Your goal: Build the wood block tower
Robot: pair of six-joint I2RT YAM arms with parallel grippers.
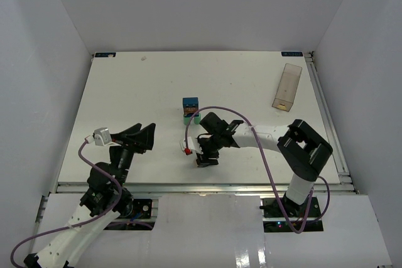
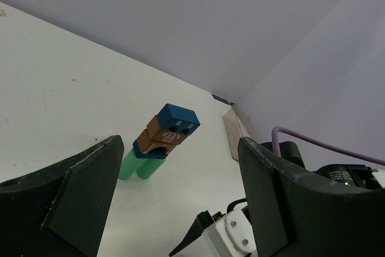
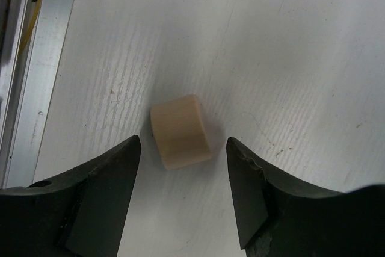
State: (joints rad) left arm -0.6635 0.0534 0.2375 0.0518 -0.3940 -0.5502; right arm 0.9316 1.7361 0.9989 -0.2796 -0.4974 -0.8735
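The wood block tower (image 1: 190, 110) stands mid-table: two green cylinders (image 2: 137, 165) under a blue piece (image 2: 150, 153), a brown arch (image 2: 157, 142) and a blue block (image 2: 178, 120) on top. It leans in the left wrist view. A tan piece (image 3: 180, 132) lies on the table between the open fingers of my right gripper (image 3: 183, 145), which touch neither side. In the top view my right gripper (image 1: 205, 159) is just in front of the tower and hides the tan piece. My left gripper (image 1: 143, 136) is open and empty, left of the tower.
A clear rectangular plastic box (image 1: 287, 86) lies at the back right. A metal rail (image 3: 33, 58) runs along the table's near edge, close to the tan piece. The right arm's purple cable (image 1: 217, 108) loops beside the tower.
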